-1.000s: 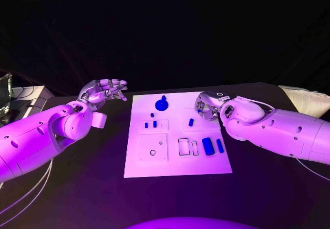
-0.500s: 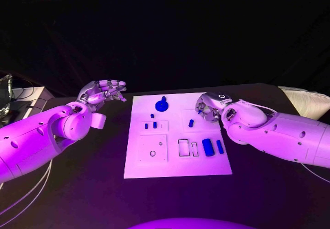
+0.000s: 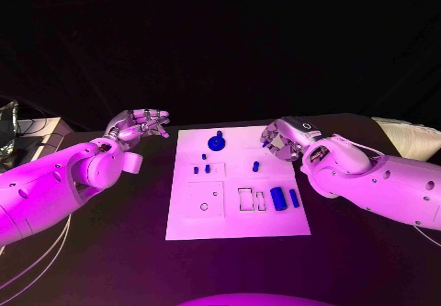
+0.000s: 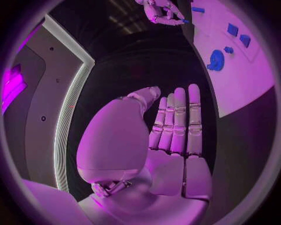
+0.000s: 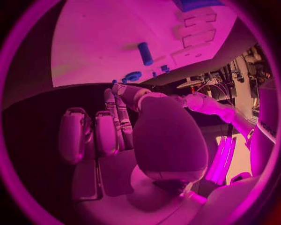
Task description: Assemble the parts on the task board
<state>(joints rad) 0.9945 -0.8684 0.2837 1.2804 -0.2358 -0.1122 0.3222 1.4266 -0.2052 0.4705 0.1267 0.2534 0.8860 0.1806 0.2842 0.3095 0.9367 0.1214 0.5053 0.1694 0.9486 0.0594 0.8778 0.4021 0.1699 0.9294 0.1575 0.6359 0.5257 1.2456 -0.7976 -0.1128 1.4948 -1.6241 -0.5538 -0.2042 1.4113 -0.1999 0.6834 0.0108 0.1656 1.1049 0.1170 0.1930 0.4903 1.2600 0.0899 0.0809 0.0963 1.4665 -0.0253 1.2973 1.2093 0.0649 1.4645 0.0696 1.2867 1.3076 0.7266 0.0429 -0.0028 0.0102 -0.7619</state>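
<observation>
From the head camera you see the flat white task board (image 3: 237,185) lying in the middle of the black worktop (image 3: 110,255). Small blue parts sit on it. A round blue disc part with a knob (image 3: 216,141) is at the far end. A short blue peg (image 3: 255,166) stands near the middle. A fat blue block (image 3: 278,197) and a thin blue bar (image 3: 294,196) lie side by side near the right edge, next to two empty outlined slots. Your left robot hand (image 3: 139,123) hangs over the dark worktop, beside the board's far left corner and not touching it. Its fingers are curled in a little. Your right robot hand (image 3: 283,139) is at the board's far right corner, and a bit of blue shows at its fingertips

From the left wrist camera you see the left robot hand (image 4: 170,136) with its fingers out straight and close together, and it holds nothing. The white board (image 4: 246,79) and the blue disc (image 4: 216,60) lie past it. The right robot hand (image 4: 161,10) is far off, pinching a tiny blue piece (image 4: 185,20)

From the right wrist camera you see the right robot hand (image 5: 126,126) over the board's edge (image 5: 93,70). Its fingers reach out, but you cannot tell from here what they hold. The blue peg (image 5: 144,52) stands on the board beyond them
</observation>
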